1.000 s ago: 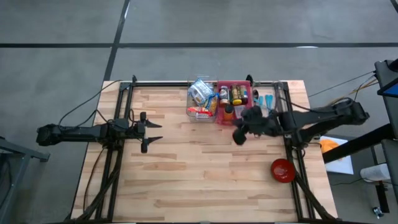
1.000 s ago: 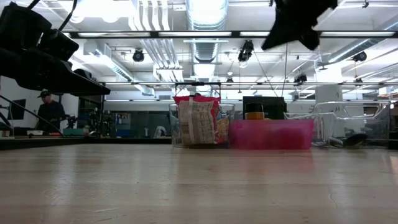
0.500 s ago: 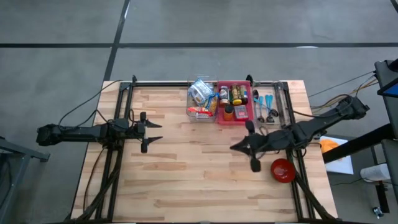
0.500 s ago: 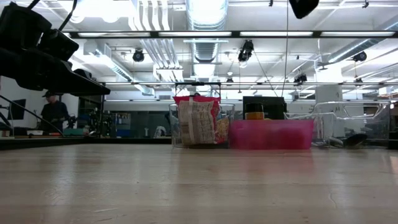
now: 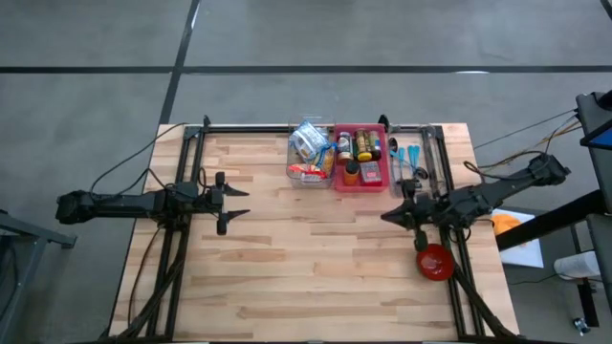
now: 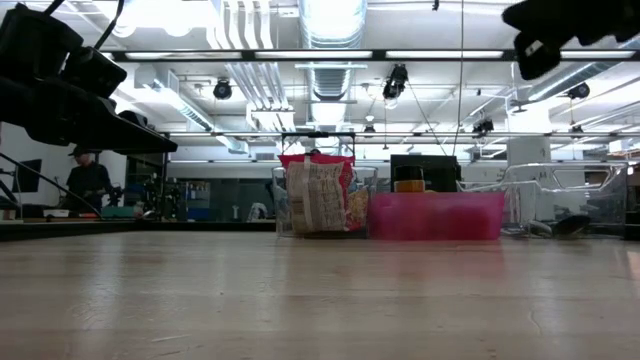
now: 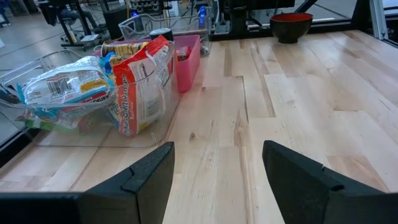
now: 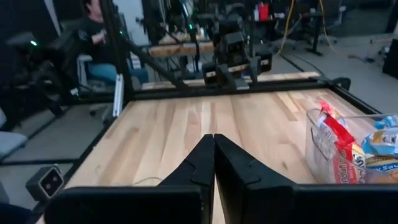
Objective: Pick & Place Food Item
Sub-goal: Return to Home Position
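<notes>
Several snack bags point(image 5: 308, 145) stand in a clear bin point(image 5: 295, 170) at the table's far edge; the left wrist view shows them too point(image 7: 134, 84). My right gripper point(image 5: 390, 216) is shut and holds nothing. It hovers level over the table's right part, pointing left, between the bins and a red bowl point(image 5: 434, 261). In its own wrist view the shut fingers point(image 8: 214, 142) point across the bare wood. My left gripper point(image 5: 235, 203) waits open at the table's left, its fingers point(image 7: 149, 177) apart over the planks.
A pink bin point(image 5: 361, 158) with bottles stands right of the clear bin, and beyond it a wire rack point(image 5: 413, 158) with utensils. Black frame rails run along the table's sides. A person point(image 6: 82, 180) is in the room behind. Bare wood fills the table's middle and near part.
My right gripper has drawn away from the pink bin, first toward the near edge, then back toward the table's right edge. It has tipped from pointing steeply down to about level and has rolled. It has stayed shut and carries nothing.
</notes>
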`<control>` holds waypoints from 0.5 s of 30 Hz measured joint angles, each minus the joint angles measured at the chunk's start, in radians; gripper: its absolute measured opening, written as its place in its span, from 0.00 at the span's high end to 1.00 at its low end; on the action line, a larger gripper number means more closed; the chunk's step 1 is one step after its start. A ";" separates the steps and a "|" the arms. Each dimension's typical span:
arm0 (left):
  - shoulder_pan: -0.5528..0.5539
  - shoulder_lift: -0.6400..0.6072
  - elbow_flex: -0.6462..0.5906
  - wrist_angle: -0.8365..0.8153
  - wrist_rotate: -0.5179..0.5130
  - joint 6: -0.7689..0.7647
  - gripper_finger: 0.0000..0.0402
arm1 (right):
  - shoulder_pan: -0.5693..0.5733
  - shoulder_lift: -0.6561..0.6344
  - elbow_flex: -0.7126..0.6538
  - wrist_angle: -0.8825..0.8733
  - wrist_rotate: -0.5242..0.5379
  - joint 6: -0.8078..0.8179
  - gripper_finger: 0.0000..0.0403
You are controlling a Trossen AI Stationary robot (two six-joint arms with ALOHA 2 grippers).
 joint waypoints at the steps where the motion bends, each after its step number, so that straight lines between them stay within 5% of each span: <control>1: 0.000 0.000 0.000 0.000 0.000 0.000 0.39 | 0.000 -0.039 -0.022 0.001 0.000 0.002 0.98; 15: 0.000 0.000 0.000 0.000 0.000 -0.002 0.39 | 0.000 -0.437 -0.261 0.017 -0.065 -0.100 0.98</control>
